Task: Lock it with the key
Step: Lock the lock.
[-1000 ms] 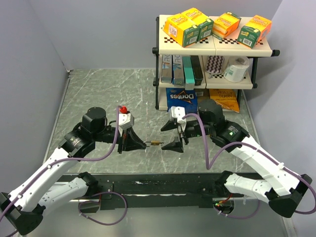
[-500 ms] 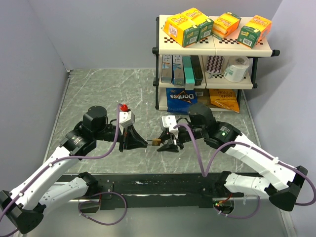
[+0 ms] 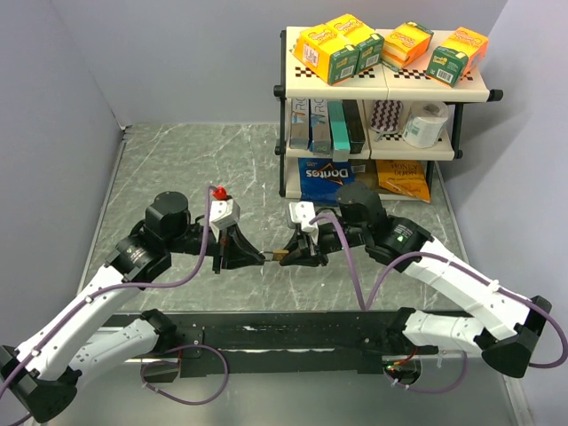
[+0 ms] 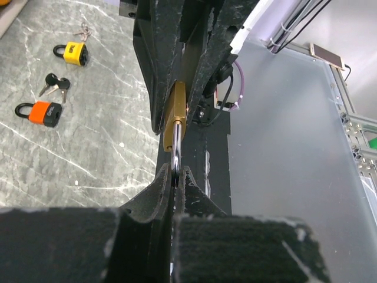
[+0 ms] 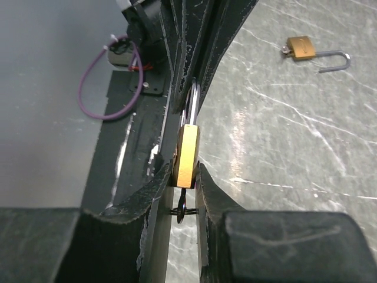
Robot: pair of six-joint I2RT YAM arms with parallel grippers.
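My left gripper (image 4: 175, 177) is clamped tight on the shackle (image 4: 175, 154) of the lock (image 4: 175, 121), same as a second ago, holding it off the table (image 3: 177, 160) with the brass body pointing toward my right arm. My right gripper (image 5: 185, 175) has changed. A second ago it stood wide and just right of the lock; now it has swung in and narrowed to the body's width, with a finger (image 5: 159, 188) against each side of the brass at its key end. The key (image 5: 181, 212) sticks out of the lock's bottom, in the gap between my right fingers; I can't tell if they touch it. From the top view the two grippers meet tip to tip at mid-table with the lock between them.

Further out on the table: an orange padlock (image 4: 44, 113), loose keys (image 4: 54, 84), a yellow padlock (image 4: 75, 53), and an open brass padlock (image 5: 300, 48). Behind stands the shelf (image 3: 382, 89), unchanged.
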